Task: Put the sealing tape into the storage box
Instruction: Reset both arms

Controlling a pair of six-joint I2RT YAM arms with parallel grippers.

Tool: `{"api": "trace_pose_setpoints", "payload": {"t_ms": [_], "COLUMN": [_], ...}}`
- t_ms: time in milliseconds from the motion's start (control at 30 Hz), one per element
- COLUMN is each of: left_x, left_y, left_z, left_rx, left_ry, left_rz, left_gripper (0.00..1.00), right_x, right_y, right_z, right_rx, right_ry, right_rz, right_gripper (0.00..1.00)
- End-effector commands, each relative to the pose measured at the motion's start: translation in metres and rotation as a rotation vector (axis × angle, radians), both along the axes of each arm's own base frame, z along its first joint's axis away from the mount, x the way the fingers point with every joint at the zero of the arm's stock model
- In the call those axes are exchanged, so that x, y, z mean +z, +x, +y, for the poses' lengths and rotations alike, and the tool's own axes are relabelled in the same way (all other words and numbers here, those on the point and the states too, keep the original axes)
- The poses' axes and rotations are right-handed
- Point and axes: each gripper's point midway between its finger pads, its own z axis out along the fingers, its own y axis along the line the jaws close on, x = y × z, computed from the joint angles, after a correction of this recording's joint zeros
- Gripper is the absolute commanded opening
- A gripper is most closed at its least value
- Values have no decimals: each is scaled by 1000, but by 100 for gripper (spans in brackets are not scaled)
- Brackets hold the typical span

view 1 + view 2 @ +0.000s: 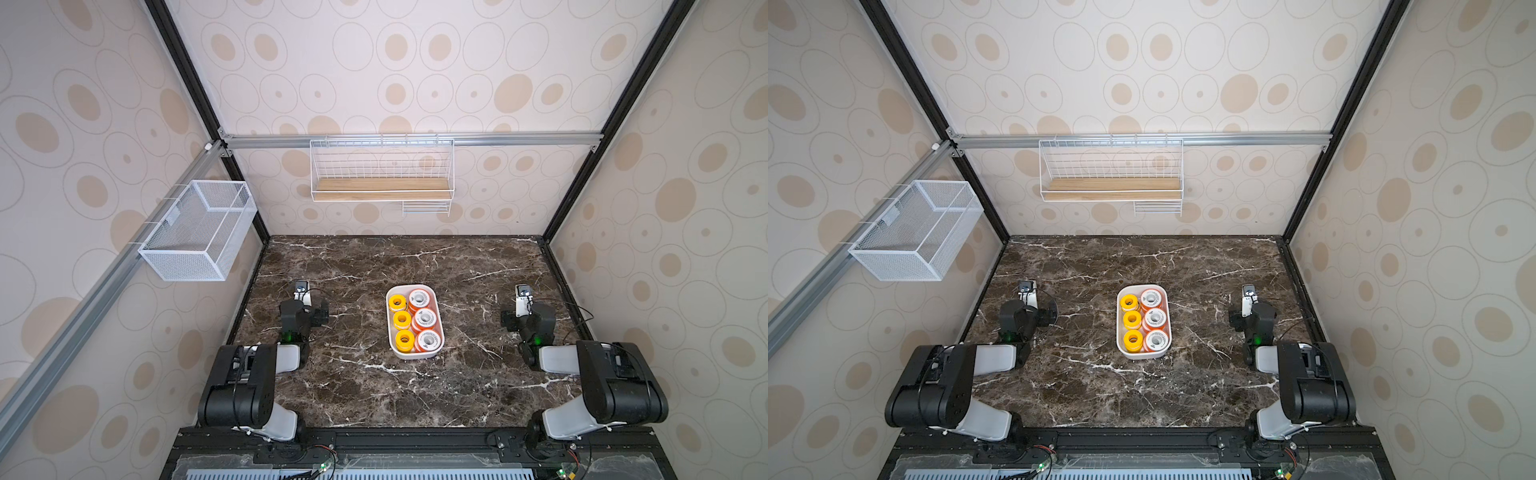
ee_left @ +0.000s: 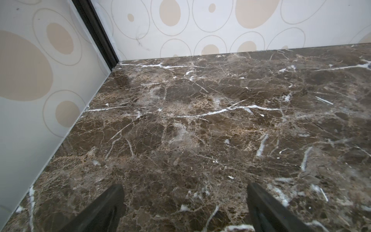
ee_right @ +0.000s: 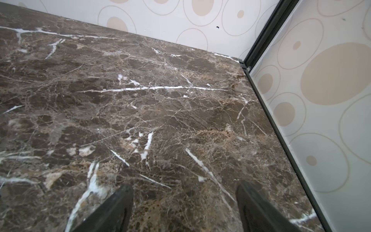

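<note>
A dark brown marble table (image 1: 415, 266) sits inside a booth with spotted wallpaper. A white wire-mesh basket (image 1: 195, 230) hangs on the left wall. A wire shelf with a wooden base (image 1: 381, 189) hangs on the far wall.

The white storage box (image 1: 415, 354) lies flat at the table's centre, seen in both top views. The sealing tape is inside it in two rows. The left row has three yellow spools (image 1: 402, 319) and the right row has three white-faced spools with orange rims (image 1: 424, 319). That makes six spools on show; any beneath them are hidden.

The two arms are folded at the table's left and right edges, well apart from the box. The left fingers (image 2: 106, 209) are spread wide over marble and grip nothing. The right fingers (image 3: 112, 209) are also spread wide and empty.
</note>
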Motion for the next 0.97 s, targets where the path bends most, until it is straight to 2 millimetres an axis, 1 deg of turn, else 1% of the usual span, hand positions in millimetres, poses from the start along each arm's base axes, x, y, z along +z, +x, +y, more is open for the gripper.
{"api": "trace_pose_setpoints", "payload": {"t_ms": [0, 100, 167, 200, 933], "left_x": [6, 6, 7, 6, 6], "left_y": [6, 7, 8, 7, 7], "left_z": [1, 1, 2, 2, 3], "left_rx": [-14, -13, -13, -11, -10], "left_ry": [15, 10, 8, 8, 10], "left_rz": [-40, -36, -39, -38, -38], "left_gripper": [99, 99, 99, 99, 99], "right_x": [7, 6, 4, 4, 5], "right_y": [8, 12, 12, 12, 12], "right_z": [1, 3, 3, 2, 2], "right_rx": [15, 20, 22, 22, 22], "right_ry": [1, 1, 7, 7, 6], "right_rz": [-21, 6, 13, 14, 11], "right_gripper": [88, 92, 98, 100, 100]}}
